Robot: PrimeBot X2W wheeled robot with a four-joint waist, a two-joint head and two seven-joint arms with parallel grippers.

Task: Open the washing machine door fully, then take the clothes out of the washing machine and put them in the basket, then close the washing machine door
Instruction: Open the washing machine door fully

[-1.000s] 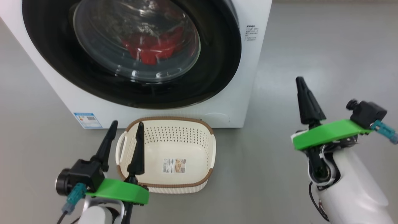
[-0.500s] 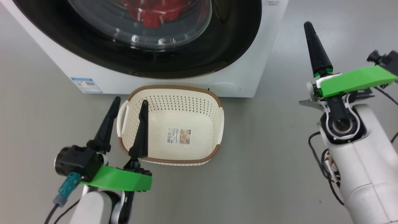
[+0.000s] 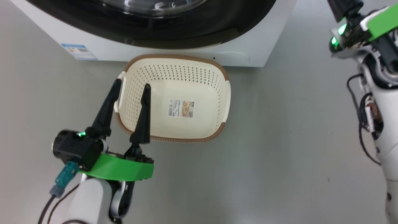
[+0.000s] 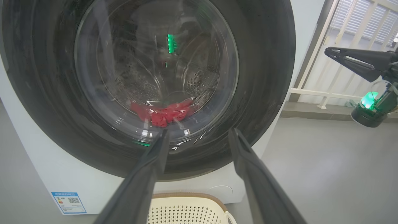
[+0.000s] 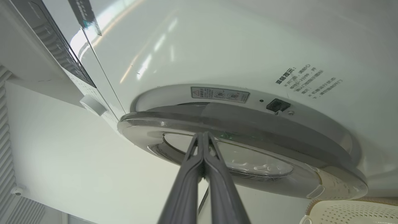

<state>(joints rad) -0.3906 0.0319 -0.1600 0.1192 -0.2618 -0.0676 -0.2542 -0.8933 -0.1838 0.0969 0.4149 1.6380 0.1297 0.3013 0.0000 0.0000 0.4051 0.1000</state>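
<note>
The washing machine stands at the top of the head view, with the basket on the floor against its front. My left gripper hangs open and empty over the basket's left edge. In the left wrist view it points at the washing machine door, and the red clothes lie behind the glass. My right gripper is shut on nothing, its tips close to the door's grey rim, which I see edge-on. A narrow gap shows between the rim and the front panel.
Grey floor spreads to the right of the basket and the machine. My pale right forearm rises along the right edge of the head view. A railing and a window stand beyond the machine's right side.
The head camera has tipped down, so the machine and the basket slid up the picture. My right gripper has gone forward to the door's edge. The left gripper has moved a little and sunk slightly.
</note>
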